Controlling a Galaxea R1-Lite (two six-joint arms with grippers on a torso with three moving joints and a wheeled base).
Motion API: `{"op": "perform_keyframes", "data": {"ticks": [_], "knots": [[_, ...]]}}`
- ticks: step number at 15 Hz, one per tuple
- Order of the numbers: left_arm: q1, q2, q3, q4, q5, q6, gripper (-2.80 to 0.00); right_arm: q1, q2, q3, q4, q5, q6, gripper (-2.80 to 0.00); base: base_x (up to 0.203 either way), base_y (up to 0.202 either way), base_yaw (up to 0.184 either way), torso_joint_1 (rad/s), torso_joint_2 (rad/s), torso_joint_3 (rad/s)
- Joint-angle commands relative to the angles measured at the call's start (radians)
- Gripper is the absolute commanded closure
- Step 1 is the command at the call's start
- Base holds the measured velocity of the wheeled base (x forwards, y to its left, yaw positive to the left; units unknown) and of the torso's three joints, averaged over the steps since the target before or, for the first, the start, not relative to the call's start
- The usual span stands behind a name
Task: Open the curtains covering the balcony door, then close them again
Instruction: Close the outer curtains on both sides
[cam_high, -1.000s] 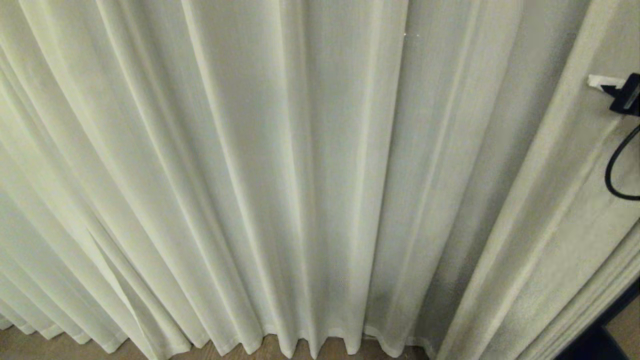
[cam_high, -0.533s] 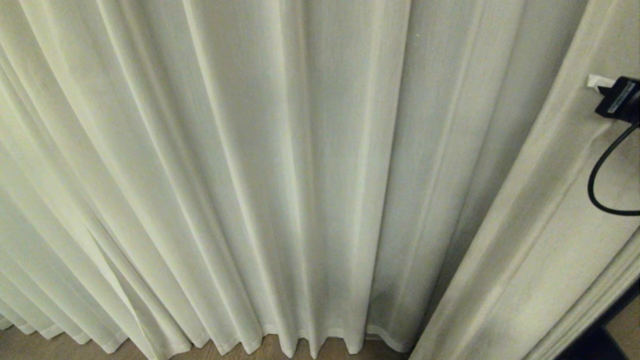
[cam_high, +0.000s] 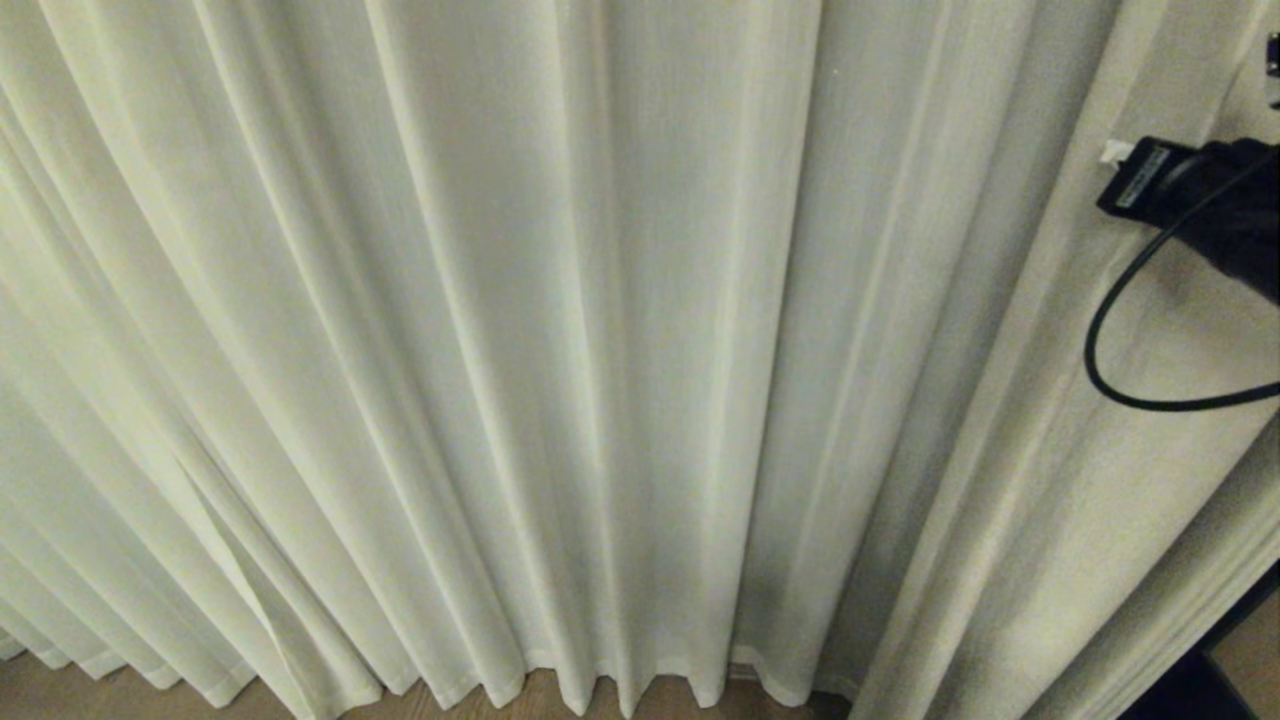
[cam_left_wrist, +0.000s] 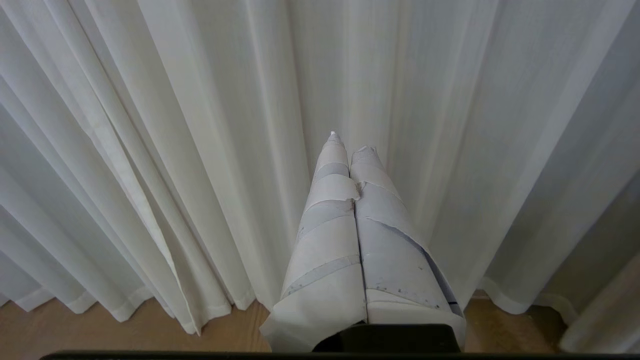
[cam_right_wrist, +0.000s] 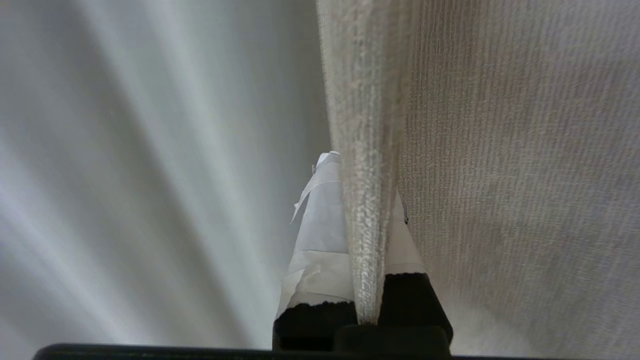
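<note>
- Curtains (cam_high: 560, 330): two cream-white panels are hanging in the head view. The larger one is filling the left and centre with vertical pleats; the second one is slanting across the right side. Their inner edges are meeting right of centre, with a shadowed fold between them.
- Wavy bottom hem (cam_high: 600, 690): one continuous scalloped edge is running along the foot of the left panel, just above the floor.
- Floor (cam_high: 60, 690): one strip of brown wood is showing beneath the hem, at the lower left and lower centre.
- Left gripper (cam_left_wrist: 348, 142): one, showing only in the left wrist view. Its two tape-wrapped jaws are pressing together along their whole length, holding nothing, and pointing at the pleats of the left panel. Whether the tips are touching the fabric cannot be told.
- Right gripper (cam_right_wrist: 362, 210): one, sitting at the upper right of the head view against the right panel. Its jaws are closing tightly on one folded edge of that curtain, the fabric running down between the two taped fingers (cam_right_wrist: 322, 215).
- Black cable (cam_high: 1110, 350): one, looping down from the right arm's wrist in front of the right panel.
- Balcony door: lying behind the curtains; only one dark sliver (cam_high: 1190, 690) is peeking out at the bottom right corner, and what it belongs to cannot be told.
</note>
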Motion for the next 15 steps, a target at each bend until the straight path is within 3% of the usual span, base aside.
{"op": "perform_keyframes", "data": {"ticks": [1,4,8,11,15], "knots": [[0.0,0.0,0.0,0.0,0.001,-0.001,0.0,0.157,0.052,-0.032,-0.001,-0.114,0.002,0.0,0.0,0.0,0.0,0.0,0.0,0.0],[0.0,0.0,0.0,0.0,0.001,0.0,0.0,0.355,0.109,-0.103,-0.004,-0.204,-0.001,0.0,0.0,0.0,0.0,0.0,0.0,0.0],[0.0,0.0,0.0,0.0,0.001,-0.001,0.0,0.555,0.216,-0.245,-0.022,-0.271,-0.054,0.0,0.0,0.0,0.0,0.0,0.0,0.0],[0.0,0.0,0.0,0.0,0.001,-0.001,0.0,0.653,0.316,-0.303,-0.104,-0.276,-0.15,0.0,0.0,0.0,0.0,0.0,0.0,0.0],[0.0,0.0,0.0,0.0,0.001,-0.001,0.0,0.726,0.415,-0.4,-0.142,-0.276,-0.23,0.0,0.0,0.0,0.0,0.0,0.0,0.0]]}}
